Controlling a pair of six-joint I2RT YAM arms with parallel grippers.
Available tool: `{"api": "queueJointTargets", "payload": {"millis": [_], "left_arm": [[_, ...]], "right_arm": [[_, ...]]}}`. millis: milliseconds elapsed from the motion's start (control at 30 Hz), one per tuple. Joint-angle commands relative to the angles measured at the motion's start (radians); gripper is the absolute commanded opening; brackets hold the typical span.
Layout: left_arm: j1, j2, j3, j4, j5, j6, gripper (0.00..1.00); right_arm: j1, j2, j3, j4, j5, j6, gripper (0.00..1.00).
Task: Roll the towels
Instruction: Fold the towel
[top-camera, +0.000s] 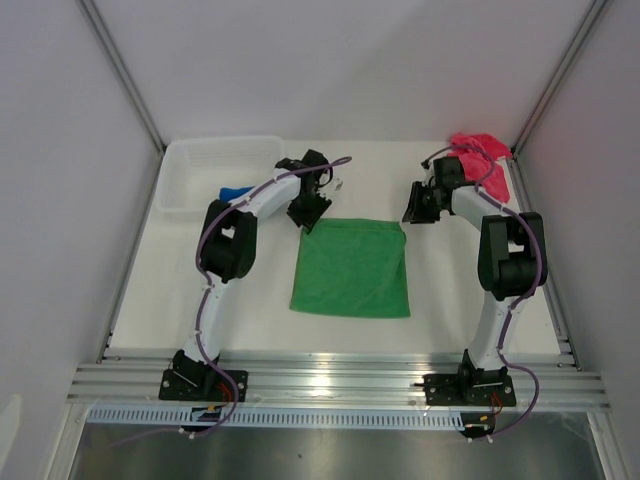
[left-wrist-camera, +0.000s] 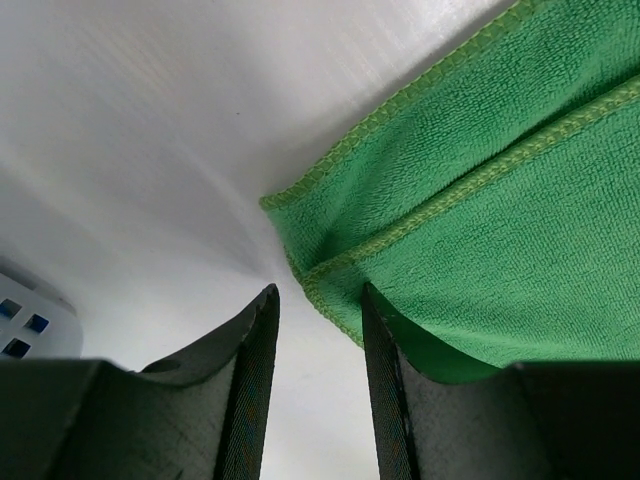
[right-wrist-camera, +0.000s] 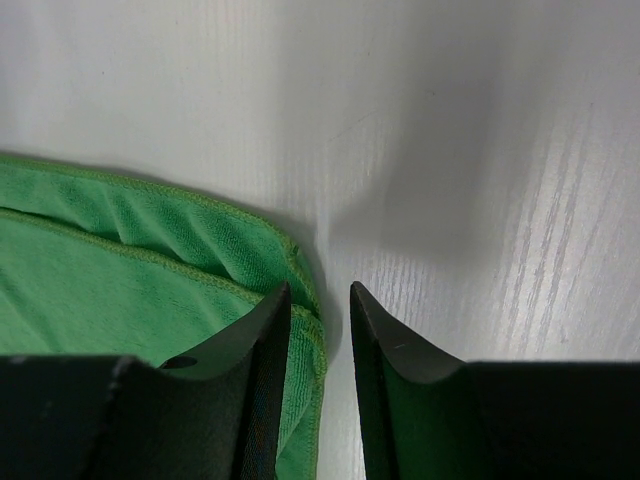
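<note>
A green towel (top-camera: 350, 268) lies flat and folded in the middle of the table. My left gripper (top-camera: 306, 214) is low at its far left corner and stands open. In the left wrist view the towel's corner (left-wrist-camera: 300, 265) lies just ahead of the left gripper (left-wrist-camera: 318, 300), whose right finger is over the hem, with bare table in the gap. My right gripper (top-camera: 416, 208) is open at the far right corner. In the right wrist view the right gripper (right-wrist-camera: 320, 295) has its left finger over the green towel (right-wrist-camera: 120, 270). The pink towel (top-camera: 480, 155) is bunched at the back right. A bit of the blue towel (top-camera: 235, 191) shows behind the left arm.
A white plastic basket (top-camera: 200, 165) stands at the back left, and its perforated wall (left-wrist-camera: 30, 320) shows low in the left wrist view. White walls close in the table on three sides. The aluminium rail (top-camera: 330, 380) with both arm bases runs along the near edge.
</note>
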Motion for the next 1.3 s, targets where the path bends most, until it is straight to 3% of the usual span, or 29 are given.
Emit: {"api": "queueJointTargets", "payload": {"millis": [0,300,500,600,633,867,1100,1267], "left_arm": [[0.01,-0.032,-0.002,0.001,0.009,-0.024,0.42],[0.01,-0.004,0.037,0.0,0.053,-0.005,0.41],[0.011,0.014,0.069,-0.072,0.141,-0.019,0.36],[0.013,0.017,0.061,-0.072,0.138,-0.024,0.25],[0.013,0.016,0.064,-0.068,0.13,-0.025,0.16],[0.013,0.016,0.067,-0.056,0.092,-0.016,0.16],[0.013,-0.019,0.037,-0.014,0.009,-0.016,0.32],[0.016,-0.037,0.004,0.009,0.003,-0.019,0.35]], "right_arm": [[0.007,-0.015,-0.005,0.002,-0.018,-0.02,0.34],[0.007,-0.012,-0.021,-0.009,-0.03,-0.017,0.35],[0.006,-0.015,-0.028,-0.013,-0.021,-0.019,0.36],[0.004,-0.021,-0.038,-0.009,-0.02,-0.019,0.35],[0.004,-0.02,-0.041,-0.007,-0.023,-0.019,0.35],[0.004,-0.021,-0.05,-0.009,-0.02,-0.026,0.37],[0.007,-0.041,-0.071,0.013,-0.037,-0.042,0.37],[0.026,-0.035,-0.079,0.022,-0.052,-0.054,0.35]]}}
